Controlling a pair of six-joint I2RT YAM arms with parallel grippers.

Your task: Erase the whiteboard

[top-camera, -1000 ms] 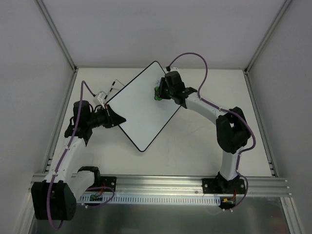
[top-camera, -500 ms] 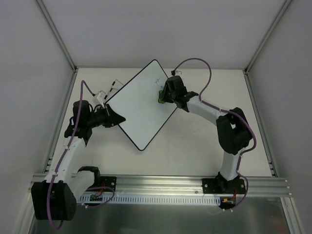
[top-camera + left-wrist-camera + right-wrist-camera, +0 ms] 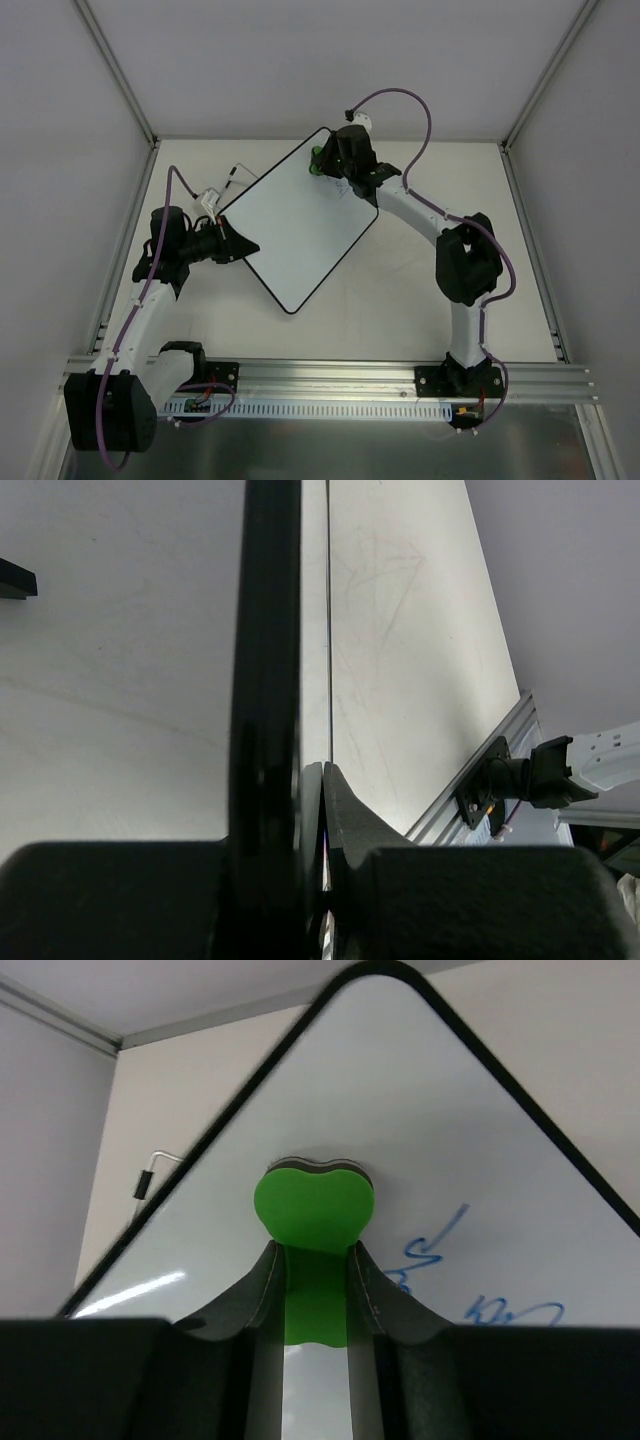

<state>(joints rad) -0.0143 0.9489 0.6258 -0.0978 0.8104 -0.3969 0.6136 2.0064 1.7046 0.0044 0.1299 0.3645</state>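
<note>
Whiteboard is being held up off the table, tilted and turned corner-on like a diamond, mid-table and slightly left of centre.

Left gripper is sitting at the board's left edge. In the left wrist view its jaws are pressing together on the thin black rim, so it is clamping the board and, by my reading, steadying it against the wiping.

Right gripper is reaching to the far corner of the board. Its jaws are clamping a green eraser, whose rounded end is sticking out past the fingertips and appears to be resting on the white face just inside the rim.

Blue handwriting is showing in the right wrist view, just to the right of the eraser near that far corner: a slanted stroke and some scribbles below it, too cut off to read.

Progress, as a judgement: the open face in the top view is looking clean apart from blue marks beside the right gripper, so most of the wiping is looking done. What is remaining is the blue patch beside the eraser; the arm is partly hiding that corner from above, so I am not able to tell its full extent
</note>
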